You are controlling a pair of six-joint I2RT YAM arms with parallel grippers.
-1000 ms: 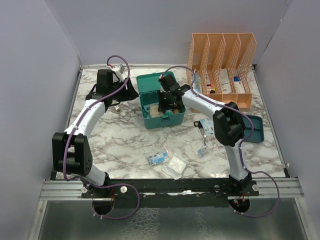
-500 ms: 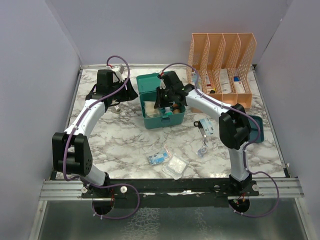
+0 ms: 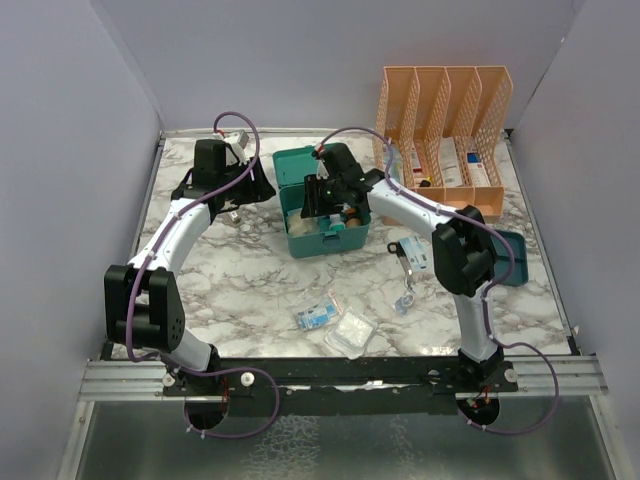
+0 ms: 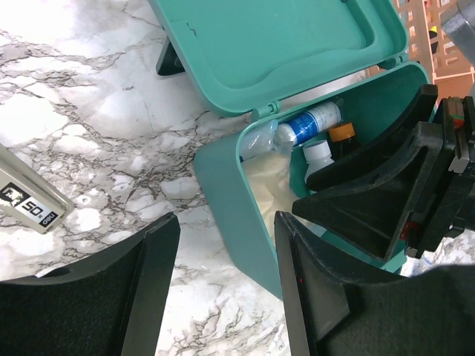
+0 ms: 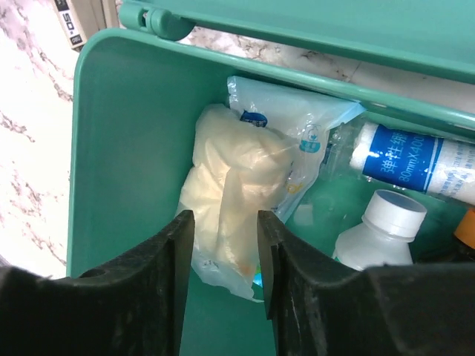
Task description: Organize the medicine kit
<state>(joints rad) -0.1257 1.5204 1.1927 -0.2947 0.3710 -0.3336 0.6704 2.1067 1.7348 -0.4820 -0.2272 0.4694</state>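
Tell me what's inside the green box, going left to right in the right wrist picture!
Soft yellowish bag → white bottle → orange cap at the right edge. The blue-labelled roll sits right above the bottle in the picture, so I leave it out.

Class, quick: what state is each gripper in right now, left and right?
Left gripper: open, holding nothing.
Right gripper: open, above the pale packet inside the kit.
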